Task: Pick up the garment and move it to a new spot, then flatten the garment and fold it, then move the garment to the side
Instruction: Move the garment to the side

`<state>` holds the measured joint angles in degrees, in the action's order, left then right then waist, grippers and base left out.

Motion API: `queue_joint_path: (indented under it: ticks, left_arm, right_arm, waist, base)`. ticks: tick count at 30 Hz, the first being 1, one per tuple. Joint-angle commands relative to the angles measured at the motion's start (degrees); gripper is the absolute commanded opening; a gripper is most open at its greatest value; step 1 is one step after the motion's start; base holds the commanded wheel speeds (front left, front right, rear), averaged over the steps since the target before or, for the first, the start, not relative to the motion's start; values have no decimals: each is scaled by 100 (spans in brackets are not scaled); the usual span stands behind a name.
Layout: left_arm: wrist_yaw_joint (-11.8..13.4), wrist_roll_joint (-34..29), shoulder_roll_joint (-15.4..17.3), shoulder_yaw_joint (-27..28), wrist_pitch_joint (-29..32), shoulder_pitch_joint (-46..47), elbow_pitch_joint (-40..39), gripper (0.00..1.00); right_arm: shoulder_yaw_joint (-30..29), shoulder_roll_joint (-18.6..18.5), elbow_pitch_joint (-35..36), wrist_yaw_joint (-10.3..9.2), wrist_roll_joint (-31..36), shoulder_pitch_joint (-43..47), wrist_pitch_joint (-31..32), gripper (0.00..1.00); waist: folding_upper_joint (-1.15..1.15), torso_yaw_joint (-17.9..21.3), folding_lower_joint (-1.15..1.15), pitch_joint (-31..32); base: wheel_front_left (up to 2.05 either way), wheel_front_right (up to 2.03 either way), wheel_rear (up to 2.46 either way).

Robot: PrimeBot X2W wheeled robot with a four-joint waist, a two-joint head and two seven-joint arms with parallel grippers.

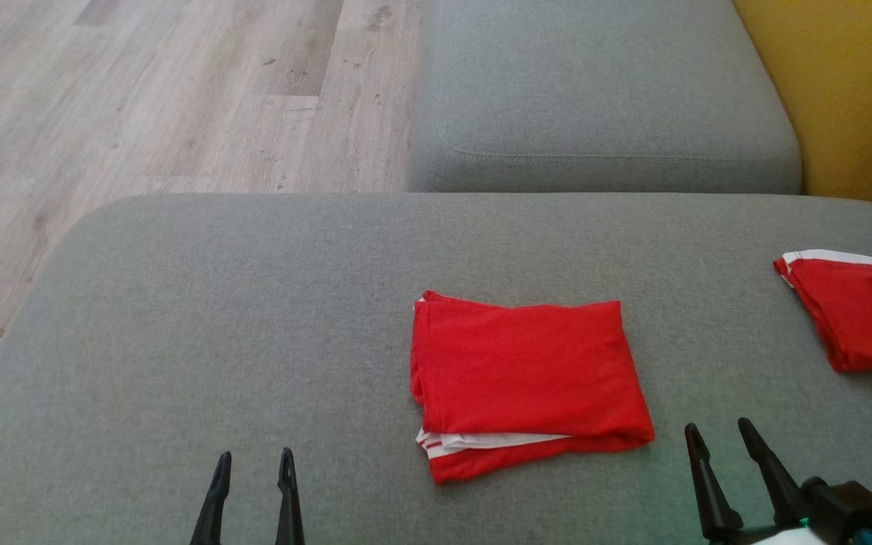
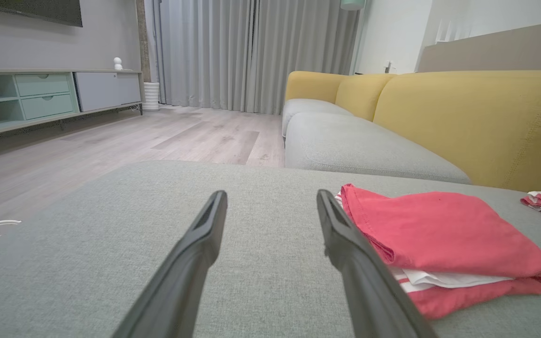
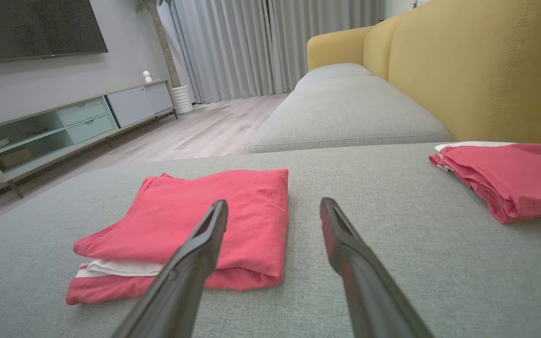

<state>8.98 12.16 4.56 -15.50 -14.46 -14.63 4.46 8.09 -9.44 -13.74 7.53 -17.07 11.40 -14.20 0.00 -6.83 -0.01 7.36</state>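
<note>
A red garment [image 1: 527, 382] with white trim lies folded into a neat rectangle on the grey seat cushion [image 1: 216, 325], a little right of centre. It also lies to the right in the left wrist view [image 2: 439, 234] and to the left in the right wrist view [image 3: 204, 220]. My left gripper [image 1: 254, 458] is open near the cushion's front edge, well to the left of the garment, holding nothing. My right gripper [image 1: 717, 428] is open just off the garment's front right corner, apart from it and empty.
A second folded red garment [image 1: 860, 306] lies at the cushion's far right edge. Behind stands another grey seat cushion [image 1: 595, 98] with a yellow backrest [image 1: 852, 83] to the right. Wooden floor [image 1: 141, 106] lies to the left; a TV cabinet [image 3: 64, 126] stands by the wall.
</note>
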Motion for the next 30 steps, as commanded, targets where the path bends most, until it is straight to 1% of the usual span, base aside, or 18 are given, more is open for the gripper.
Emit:
queue_joint_path:
  ticks: [1, 10, 27, 30]
  left_arm:
    - [-50, -62, -68, 210, -53, 181, -198, 100]
    - [-156, -146, -97, 239, -53, 181, -125, 100]
    - [-242, -209, -143, 255, -53, 171, -134, 100]
    - [-198, -207, -149, 263, -53, 168, -153, 100]
  right_arm:
    - [41, -33, 195, -4, 96, -201, -76, 100]
    - [-81, 136, 238, -4, 196, -191, -79, 100]
    - [-15, 144, 233, -4, 126, -246, -79, 100]
    - [-26, 117, 228, -4, 112, -258, -79, 100]
  waist:
    - [0, 37, 1, 6]
    - [0, 123, 1, -2]
    - [0, 145, 1, -69]
    - [0, 140, 1, -117]
  base:
    - [0, 0, 0]
    - [0, 0, 0]
    - [0, 0, 0]
    - [0, 0, 0]
